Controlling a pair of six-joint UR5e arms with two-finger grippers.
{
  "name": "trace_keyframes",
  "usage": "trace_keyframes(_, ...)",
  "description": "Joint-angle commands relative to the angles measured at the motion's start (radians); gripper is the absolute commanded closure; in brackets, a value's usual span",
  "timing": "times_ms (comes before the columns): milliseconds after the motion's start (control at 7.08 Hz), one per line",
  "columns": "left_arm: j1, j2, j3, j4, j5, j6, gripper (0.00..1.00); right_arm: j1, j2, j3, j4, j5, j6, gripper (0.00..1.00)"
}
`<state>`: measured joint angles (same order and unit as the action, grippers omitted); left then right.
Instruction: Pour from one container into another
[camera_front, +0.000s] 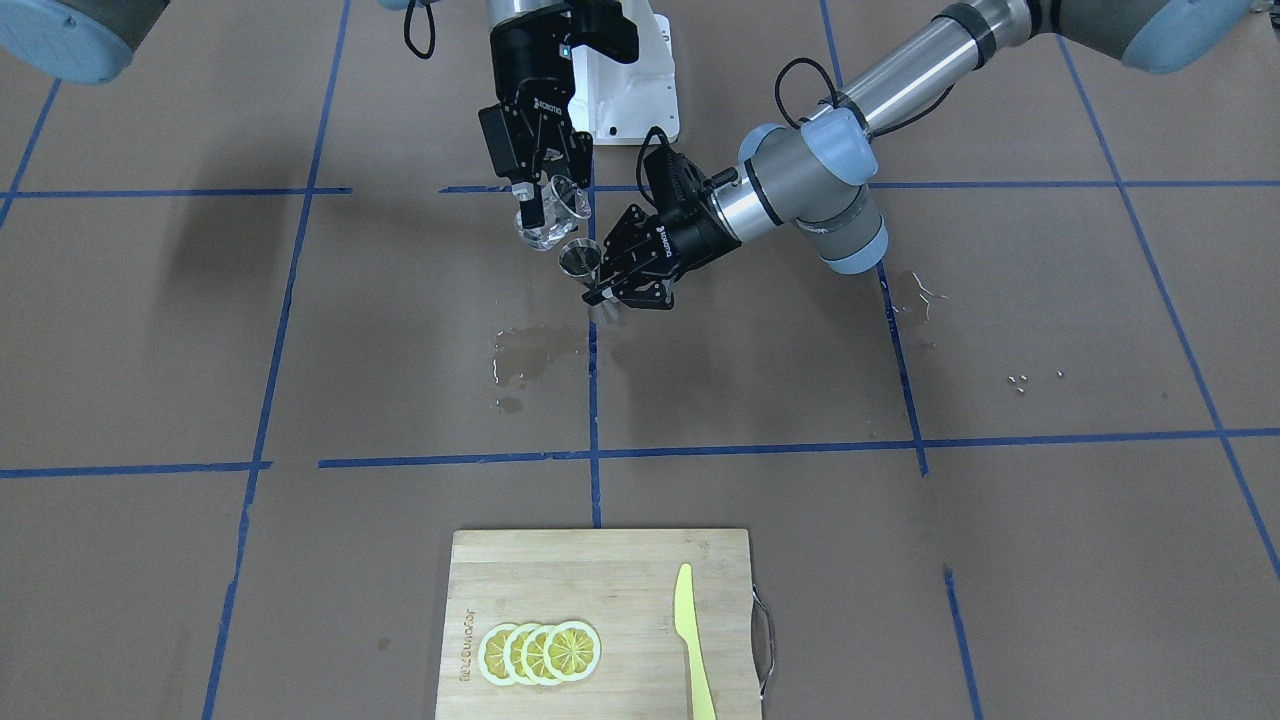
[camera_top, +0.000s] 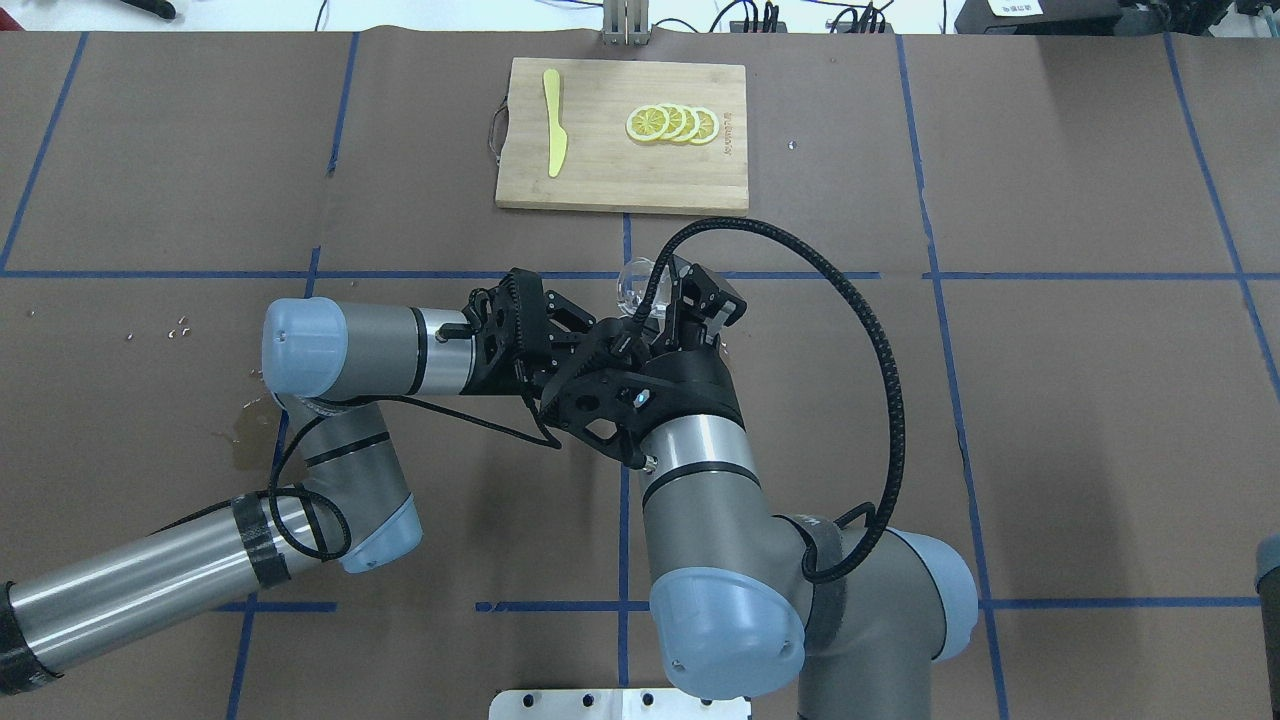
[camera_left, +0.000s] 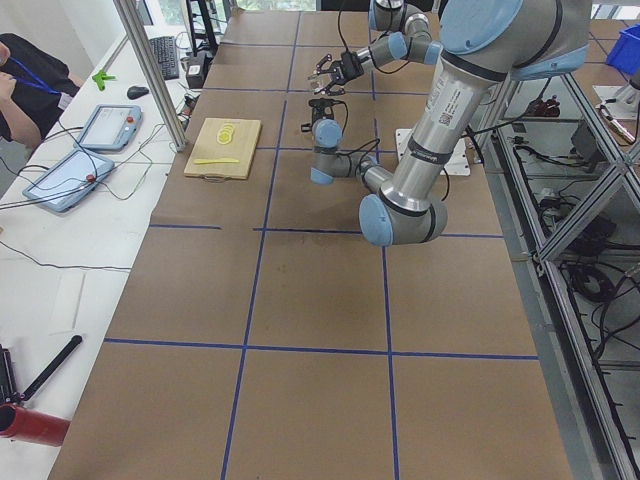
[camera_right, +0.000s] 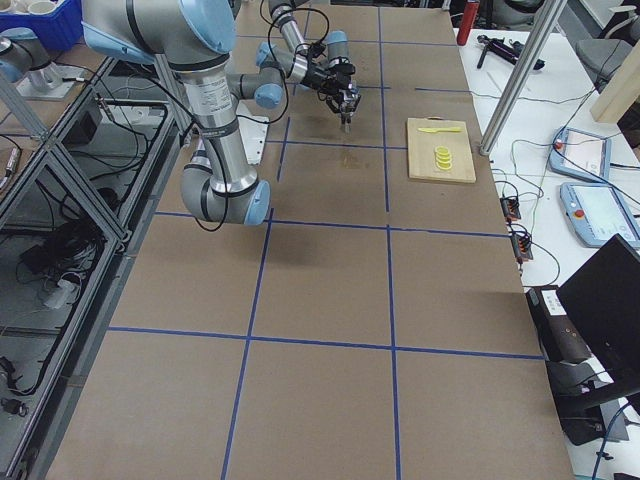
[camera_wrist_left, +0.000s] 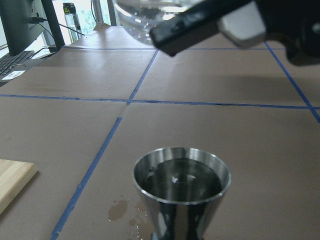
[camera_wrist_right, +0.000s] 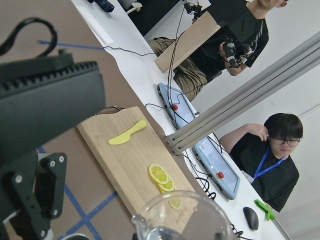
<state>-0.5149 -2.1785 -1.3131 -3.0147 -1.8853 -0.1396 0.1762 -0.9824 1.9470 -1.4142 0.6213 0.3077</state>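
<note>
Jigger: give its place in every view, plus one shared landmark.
Front-facing: upper centre, jigger in left gripper, below the beaker.
Overhead: hidden.
Exterior left: too small to tell.
Exterior right: too small to tell.
Left wrist: bottom centre.
Right wrist: bottom edge, left of centre, just the rim.
Landmark: cutting board, visible in all six views.

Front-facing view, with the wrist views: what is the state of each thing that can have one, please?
beaker: in the air, just above the jigger.
jigger: upright, off the table, liquid inside.
right gripper: shut on the beaker.
left gripper: shut on the jigger.
knife: lying flat on the board.
lemon slices: overlapping, flat on the board.
spill: wet on the table.
</note>
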Motion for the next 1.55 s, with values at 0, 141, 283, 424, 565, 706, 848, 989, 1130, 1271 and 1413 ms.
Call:
trace_keyframes(0, -0.001, 0.002, 0.000, -0.001, 0.000, -0.001, 1.00, 0.034, -0.018, 0.001, 0.090, 0.101, 0.200, 1.00)
trace_keyframes(141, -0.001, 0.002, 0.000, -0.001, 0.000, -0.001, 1.00, 0.067, -0.050, 0.006, 0.140, 0.180, 0.314, 1.00)
trace_keyframes(283, -0.002, 0.003, 0.000, -0.001, 0.000, -0.001, 1.00, 0.084, -0.096, 0.004, 0.221, 0.201, 0.326, 1.00)
trace_keyframes(424, -0.002, 0.006, -0.002, -0.001, 0.000, -0.001, 1.00, 0.095, -0.151, 0.004, 0.306, 0.201, 0.327, 1.00)
trace_keyframes(565, -0.004, 0.008, -0.002, -0.003, 0.000, -0.003, 1.00, 0.115, -0.180, 0.003, 0.354, 0.201, 0.347, 1.00)
trace_keyframes(706, -0.011, 0.008, -0.005, -0.004, 0.000, -0.008, 1.00, 0.126, -0.235, 0.004, 0.404, 0.201, 0.352, 1.00)
trace_keyframes(848, -0.022, 0.017, -0.011, -0.004, 0.000, -0.009, 1.00, 0.141, -0.307, 0.004, 0.497, 0.209, 0.349, 1.00)
trace_keyframes(989, -0.034, 0.038, -0.037, -0.006, -0.002, -0.012, 1.00, 0.160, -0.362, 0.004, 0.570, 0.237, 0.346, 1.00)
trace_keyframes(1130, -0.043, 0.072, -0.076, -0.006, -0.003, -0.055, 1.00, 0.173, -0.401, 0.004, 0.613, 0.256, 0.344, 1.00)
trace_keyframes(1271, -0.050, 0.112, -0.118, -0.009, -0.003, -0.114, 1.00, 0.184, -0.415, 0.004, 0.621, 0.267, 0.343, 1.00)
trace_keyframes(1413, -0.053, 0.164, -0.171, -0.015, -0.002, -0.133, 1.00, 0.192, -0.426, 0.004, 0.623, 0.273, 0.343, 1.00)
